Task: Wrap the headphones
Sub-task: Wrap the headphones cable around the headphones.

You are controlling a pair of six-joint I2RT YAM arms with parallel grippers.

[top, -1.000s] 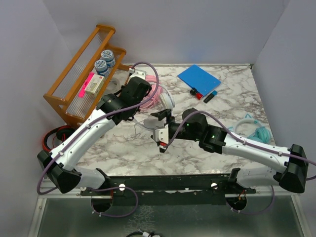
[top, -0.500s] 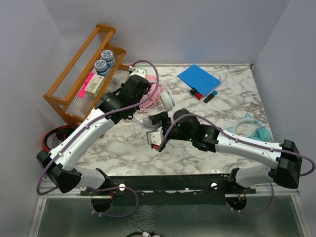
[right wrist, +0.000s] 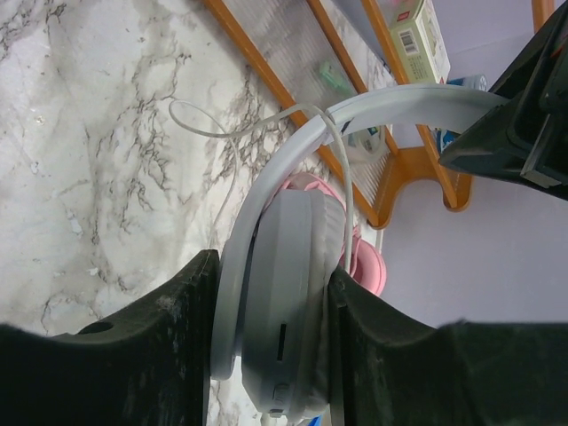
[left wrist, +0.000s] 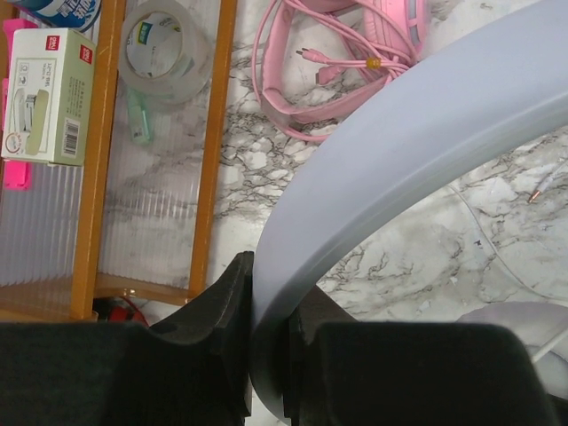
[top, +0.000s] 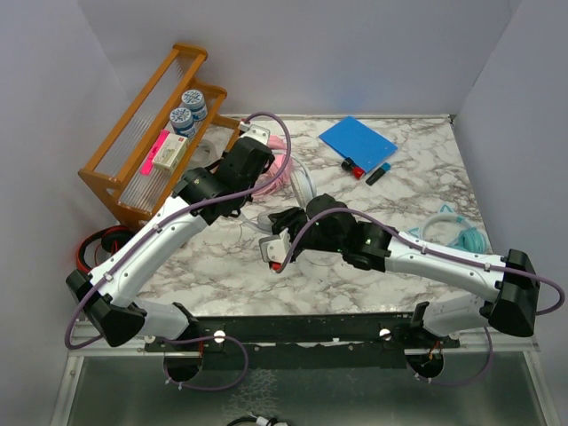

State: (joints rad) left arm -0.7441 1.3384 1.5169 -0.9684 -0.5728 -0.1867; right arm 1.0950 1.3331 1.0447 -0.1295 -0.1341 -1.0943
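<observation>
Left pincer (left wrist: 266, 297) is clamped on the headband of the white headphones (left wrist: 417, 133), and one ear cup is pinched by the right pincer (right wrist: 271, 284), over the worktop's (top: 417, 177) middle. Just behind, near the back-left corner, pink headphones (left wrist: 355, 35) are seen.

Looks like a robot lab test cell: marbled counter (top: 222, 266) boxed in by plain pale walls (top: 355, 53), two arms (top: 160, 240) bolted to a black rail (top: 302, 330) at the near edge, purple cables (top: 266, 120) looping loose. Holds only staged odds and ends: wooden rack (top: 189, 55) with tins (top: 193, 99) and a box (top: 169, 153), blue pad (top: 357, 138).
</observation>
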